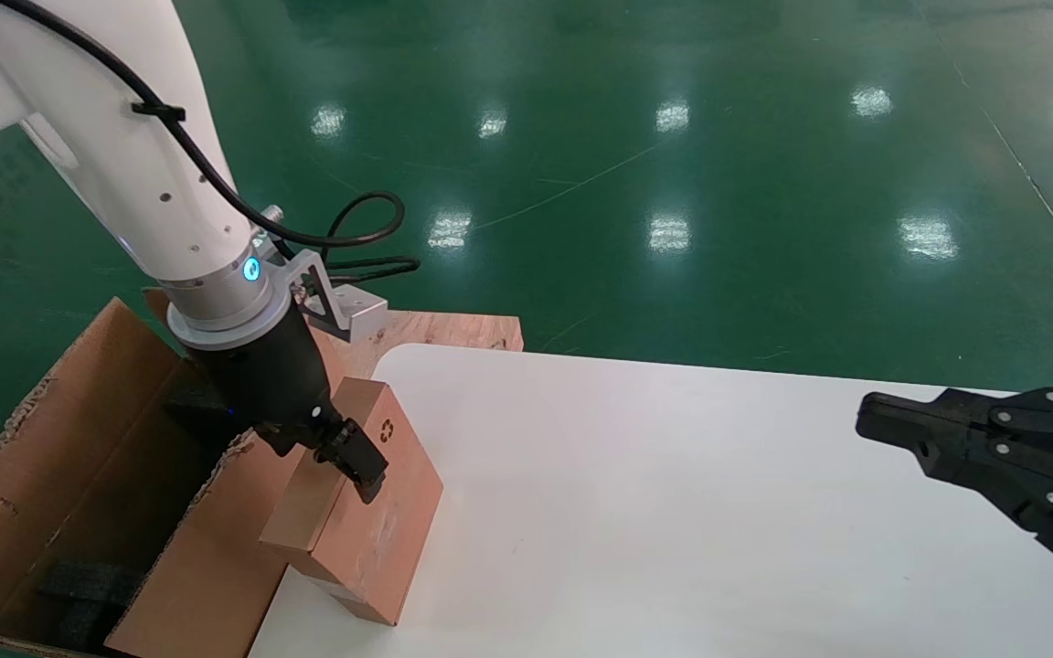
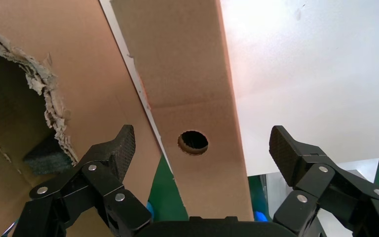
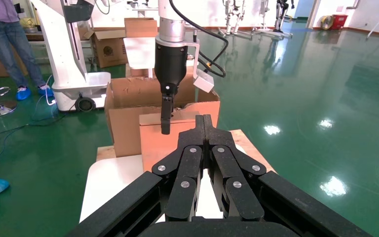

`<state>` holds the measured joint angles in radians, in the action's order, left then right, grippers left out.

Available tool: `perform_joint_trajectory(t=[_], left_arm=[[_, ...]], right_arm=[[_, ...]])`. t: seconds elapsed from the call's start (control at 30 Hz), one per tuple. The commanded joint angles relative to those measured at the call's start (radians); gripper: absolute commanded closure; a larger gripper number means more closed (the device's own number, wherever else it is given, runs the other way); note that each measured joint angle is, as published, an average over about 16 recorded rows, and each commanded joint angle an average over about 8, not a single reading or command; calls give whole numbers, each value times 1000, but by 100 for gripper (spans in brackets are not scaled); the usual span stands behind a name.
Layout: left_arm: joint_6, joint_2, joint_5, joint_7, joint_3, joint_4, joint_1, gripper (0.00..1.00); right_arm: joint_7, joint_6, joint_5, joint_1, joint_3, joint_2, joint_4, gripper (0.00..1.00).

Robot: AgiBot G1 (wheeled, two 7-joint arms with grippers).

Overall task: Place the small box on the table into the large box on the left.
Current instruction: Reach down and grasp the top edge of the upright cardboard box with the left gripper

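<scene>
From the head camera, the left gripper (image 1: pixel 344 448) hung over the small box (image 1: pixel 371 512), which stood tilted at the near left edge of the white bench (image 1: pixel 673 512), leaning against the large box (image 1: pixel 79 493). One finger (image 1: pixel 360 464) hung clear of the small box's side face, the one with its recycling mark. The large box sat to the left of the bench, open, with ragged torn flaps and black foam (image 1: pixel 79 585) inside. A plywood board (image 1: pixel 453 331) showed behind the bench corner. The right gripper (image 1: pixel 874 422) hovered over the right side of the bench, well apart from both boxes.

In the left wrist view, the left gripper's (image 2: pixel 200 145) jaws were spread wide, one on each side of the small box (image 2: pixel 187 74), with gaps showing between the pads and the cardboard. The round hole (image 2: pixel 193 142) sat between them. The large box (image 2: pixel 24 98) with its torn edge lay beside the small one, foam (image 2: pixel 47 158) visible within, and the bench (image 2: pixel 316 74) on the other side.

In the right wrist view, the right gripper's (image 3: pixel 205 118) jaws were pressed together, holding nothing. Beyond them the left gripper (image 3: pixel 166 127) reached down onto the small box (image 3: pixel 163 143), with the large box (image 3: pixel 133 118) right behind it. A person (image 3: pixel 5 34) stood far off on the green floor (image 3: pixel 325 98).
</scene>
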<state>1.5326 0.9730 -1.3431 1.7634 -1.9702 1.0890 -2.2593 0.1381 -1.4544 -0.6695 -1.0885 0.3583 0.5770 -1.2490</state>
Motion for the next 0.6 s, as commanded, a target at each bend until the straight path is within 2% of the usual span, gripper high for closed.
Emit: perform_joint_trajectory(t=[0.03, 0.37, 0.4, 0.5, 0.53, 0.57, 0.6], left_arm=[[2, 3, -1, 1, -2, -2, 0, 0], [-1, 1, 4, 1, -6, -1, -1, 0], [-1, 1, 6, 1, -5, 0, 0, 0], [-4, -1, 9, 0, -4, 0, 0, 0], [-4, -2, 10, 0, -4, 0, 0, 0], [-5, -2, 11, 0, -3, 0, 0, 7], [-5, -2, 12, 0, -3, 0, 0, 20]], right_arm=[[0, 0, 0, 0, 0, 0, 0, 100], [0, 0, 0, 0, 0, 0, 0, 100], [0, 0, 0, 0, 0, 0, 0, 98], [0, 0, 0, 0, 0, 0, 0, 82], [0, 0, 0, 0, 0, 0, 0, 71], [0, 0, 0, 0, 0, 0, 0, 59], [0, 0, 0, 0, 0, 0, 0, 46]])
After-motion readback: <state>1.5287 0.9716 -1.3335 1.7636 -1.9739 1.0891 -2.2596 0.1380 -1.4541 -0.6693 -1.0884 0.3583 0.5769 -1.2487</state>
